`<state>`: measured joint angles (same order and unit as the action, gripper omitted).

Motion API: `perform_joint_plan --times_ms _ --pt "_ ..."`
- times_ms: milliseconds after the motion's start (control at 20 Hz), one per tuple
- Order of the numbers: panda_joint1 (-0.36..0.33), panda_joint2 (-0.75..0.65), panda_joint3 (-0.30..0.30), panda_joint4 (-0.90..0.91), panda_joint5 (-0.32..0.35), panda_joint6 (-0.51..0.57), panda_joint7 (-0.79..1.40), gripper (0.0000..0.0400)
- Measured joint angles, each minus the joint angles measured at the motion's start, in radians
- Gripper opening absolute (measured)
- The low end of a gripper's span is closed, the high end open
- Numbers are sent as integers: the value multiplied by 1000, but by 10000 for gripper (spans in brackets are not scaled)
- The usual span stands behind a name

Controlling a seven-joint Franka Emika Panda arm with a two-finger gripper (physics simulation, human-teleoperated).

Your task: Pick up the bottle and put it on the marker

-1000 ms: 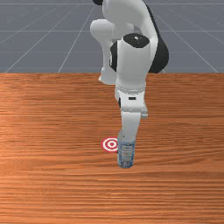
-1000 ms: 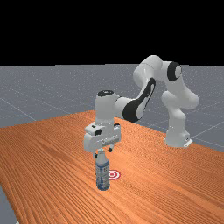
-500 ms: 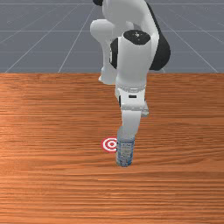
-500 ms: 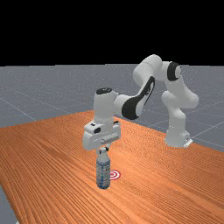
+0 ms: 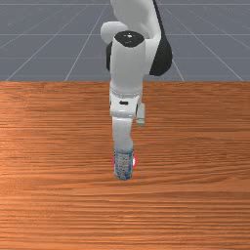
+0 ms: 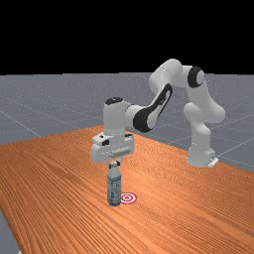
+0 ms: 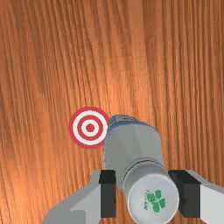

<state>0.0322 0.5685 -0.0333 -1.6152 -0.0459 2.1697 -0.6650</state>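
Note:
Just below the hand in the far view, my gripper (image 6: 114, 164) is shut on the neck of the bottle (image 6: 114, 188), which hangs upright. The red-and-white ringed marker (image 6: 129, 198) lies on the table, to the far view's right of the bottle's base. The bottle (image 5: 123, 165) covers most of the marker in the front view, with red edges showing at both sides. In the wrist view my gripper (image 7: 146, 190) has its fingers on both sides of the neck, below the white cap with a green print; the marker (image 7: 90, 127) shows beside the bottle (image 7: 133, 144).
The orange-brown wooden table (image 6: 59, 198) spreads around the bottle and marker. The arm's base (image 6: 200, 155) stands on it at the far view's right.
My hand and the bottle have moved together toward the front view's left and somewhat upward in the far view. The bottle now overlaps the marker in the front view.

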Motion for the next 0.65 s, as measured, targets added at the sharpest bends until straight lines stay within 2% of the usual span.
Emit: perform_joint_plan --times_ms 100,150,200,250,300,500,650 --pt "1 -60 0 -99 -4 37 -1 178" --pt "-4 -59 6 -90 -6 -14 -34 178" --pt "-22 -91 22 -150 32 52 -64 177" --pt "-5 -71 8 -105 -3 -36 -37 177" --pt "-4 -83 8 -124 -3 -32 -36 177" --pt "-3 -132 7 -211 -7 41 -28 177" --pt "1 -137 7 -222 -8 57 -22 177"
